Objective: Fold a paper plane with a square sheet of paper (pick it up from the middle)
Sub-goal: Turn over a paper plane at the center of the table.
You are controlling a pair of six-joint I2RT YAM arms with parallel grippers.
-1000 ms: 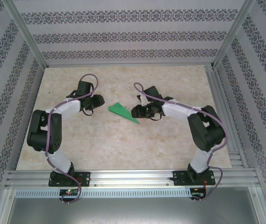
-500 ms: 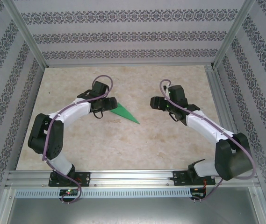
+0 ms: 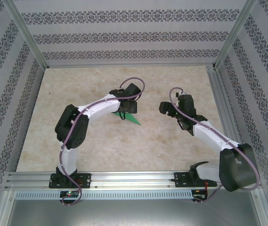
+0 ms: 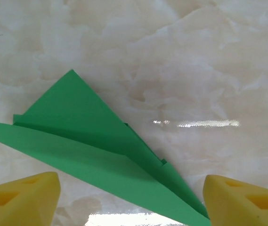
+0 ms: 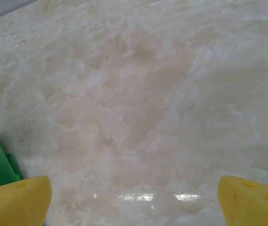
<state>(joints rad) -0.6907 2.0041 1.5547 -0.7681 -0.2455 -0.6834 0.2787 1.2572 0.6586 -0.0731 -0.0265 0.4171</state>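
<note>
My left claw [image 4: 133, 200] hung wide open over the bright green folded paper dart [image 4: 91, 141] lying flat on the marbled table [image 4: 195, 70], probably to pinch its middle, my right claw [image 5: 134, 200] open nearby.

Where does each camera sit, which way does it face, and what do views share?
Top external: high behind the robot, facing down on the table; left arm, right arm, left pincer over the paper plane, right pincer apart.
Left wrist: faces down at the plane; left fingers at bottom corners.
Right wrist: faces down at bare table; right fingers, plane's edge at left.
Shared: the plane.
</note>
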